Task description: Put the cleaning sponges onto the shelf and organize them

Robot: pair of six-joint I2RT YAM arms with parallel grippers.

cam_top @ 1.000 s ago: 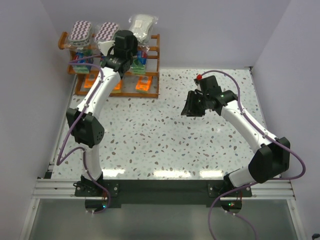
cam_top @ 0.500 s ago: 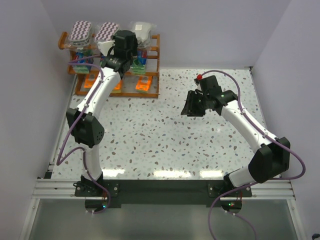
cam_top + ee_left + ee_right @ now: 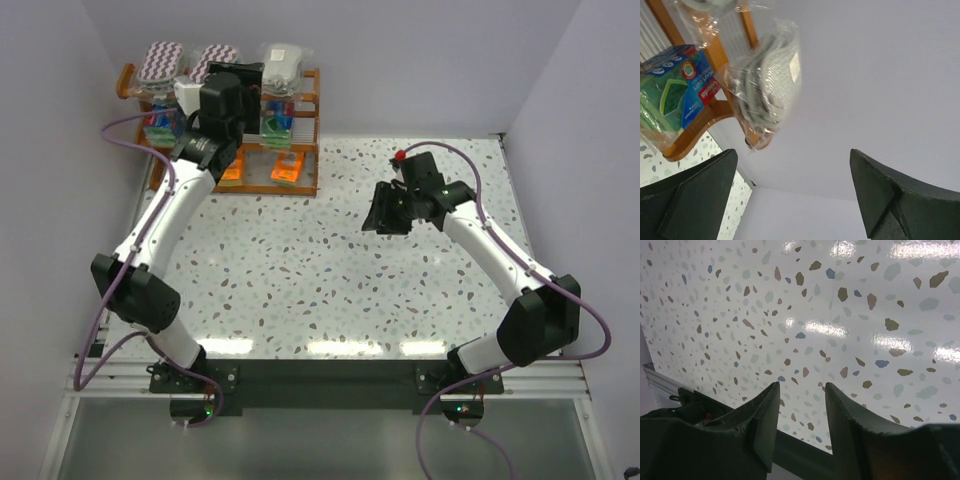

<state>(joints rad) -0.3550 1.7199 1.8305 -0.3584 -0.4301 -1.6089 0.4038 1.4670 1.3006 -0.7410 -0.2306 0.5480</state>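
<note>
While my left arm reaches toward the 11 o'clock corner of the table (image 3: 330,270), my left gripper (image 3: 245,75) hangs at the top tier of the shelf (image 3: 265,188). Its fingers (image 3: 690,195) are spread about as wide as they go and have hold of nothing; only bare wall shows between them. From my left wrist, the grey-white pad (image 3: 767,85) in its clear wrap sits at about 11 o'clock of that gap, apart from both fingers and leaning against a wooden post of the rack. A blue-and-green block (image 3: 675,85) lies at 9 o'clock, one tier lower.

From above, the shelf stands against the far wall at 11 o'clock. On its top tier a purple zigzag pad (image 3: 163,62) is at the left end, a second zigzag pad (image 3: 210,60) just beside it, and the grey-white pad at the right end. The middle tier carries blue-and-green blocks, one at each end. On the bottom tier an orange pack (image 3: 288,170) lies flat to the right, with another partly behind my arm.

My right gripper (image 3: 385,215) hovers over the table at about 2 o'clock, well apart from the shelf. Its fingers (image 3: 760,415) are parted by a narrow gap, with only speckled tabletop showing through and nothing held.
</note>
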